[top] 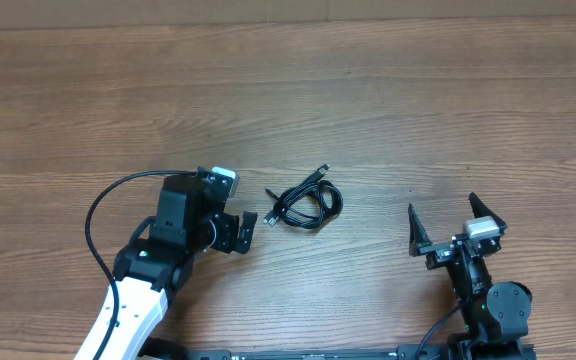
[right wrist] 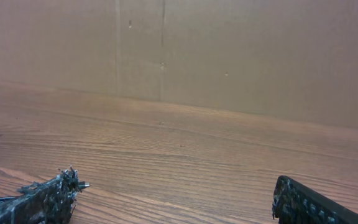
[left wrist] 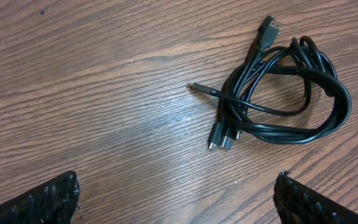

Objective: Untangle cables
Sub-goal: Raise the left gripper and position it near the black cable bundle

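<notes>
**A:** Left gripper [top: 246, 232] is pointed at the middle of the worktop [top: 388, 90], jaws spread wide and empty.

**B:** And the cables [top: 306, 203] lie just beside its fingertips, not touching. They're a small black bundle coiled in a loose loop, between the two arms and nearer the left one.

**A:** The left wrist view gets closer. The cables [left wrist: 278, 93] sit up and to the right of the gripper [left wrist: 176, 190], with strands crossing over one another. Four plugs show: one sticking out at the top of the loop, a thin one pointing left, and two side by side at the bottom, one with a blue insert.

**B:** The right gripper [top: 442, 205] has its jaws apart too and holds nothing, well apart from the bundle.

**A:** Its own camera shows that gripper [right wrist: 178, 180] facing bare wood and a plain brown wall [right wrist: 241, 50].
</notes>
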`<state>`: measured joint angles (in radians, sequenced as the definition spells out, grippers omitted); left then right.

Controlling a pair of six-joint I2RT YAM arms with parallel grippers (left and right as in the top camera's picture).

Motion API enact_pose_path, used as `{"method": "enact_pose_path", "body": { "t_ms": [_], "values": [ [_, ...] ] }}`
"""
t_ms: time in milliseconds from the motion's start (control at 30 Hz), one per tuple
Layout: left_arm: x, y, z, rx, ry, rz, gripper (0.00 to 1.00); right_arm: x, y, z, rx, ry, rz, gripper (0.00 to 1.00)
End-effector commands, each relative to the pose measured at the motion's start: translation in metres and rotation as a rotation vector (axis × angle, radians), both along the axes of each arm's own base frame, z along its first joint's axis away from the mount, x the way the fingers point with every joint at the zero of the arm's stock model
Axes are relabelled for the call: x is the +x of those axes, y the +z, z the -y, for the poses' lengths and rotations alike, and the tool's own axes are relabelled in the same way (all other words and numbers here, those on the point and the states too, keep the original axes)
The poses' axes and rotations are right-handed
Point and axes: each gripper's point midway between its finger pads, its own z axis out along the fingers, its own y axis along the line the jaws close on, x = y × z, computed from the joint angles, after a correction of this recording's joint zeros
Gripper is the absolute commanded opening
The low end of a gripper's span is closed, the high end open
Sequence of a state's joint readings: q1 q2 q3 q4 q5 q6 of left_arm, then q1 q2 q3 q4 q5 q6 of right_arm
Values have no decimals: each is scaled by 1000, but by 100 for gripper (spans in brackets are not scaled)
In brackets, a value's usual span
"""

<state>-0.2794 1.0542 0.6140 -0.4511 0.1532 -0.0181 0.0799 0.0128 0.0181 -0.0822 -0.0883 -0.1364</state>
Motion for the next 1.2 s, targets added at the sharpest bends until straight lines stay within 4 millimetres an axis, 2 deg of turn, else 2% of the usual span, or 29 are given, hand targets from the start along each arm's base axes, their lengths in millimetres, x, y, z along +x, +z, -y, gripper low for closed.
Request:
{"method": "enact_pose_path", "body": {
  "t_ms": [0, 833, 1167],
  "values": [
    [8, 9, 0, 11, -9, 35, 100, 0, -2, 2, -7, -11, 6, 100],
    [12, 13, 1, 3, -9, 59, 99, 0, -2, 2, -7, -11, 6, 100],
    [7, 9, 0, 8, -11, 32, 100, 0, -2, 2, -7, -11, 6, 100]
  ]
}}
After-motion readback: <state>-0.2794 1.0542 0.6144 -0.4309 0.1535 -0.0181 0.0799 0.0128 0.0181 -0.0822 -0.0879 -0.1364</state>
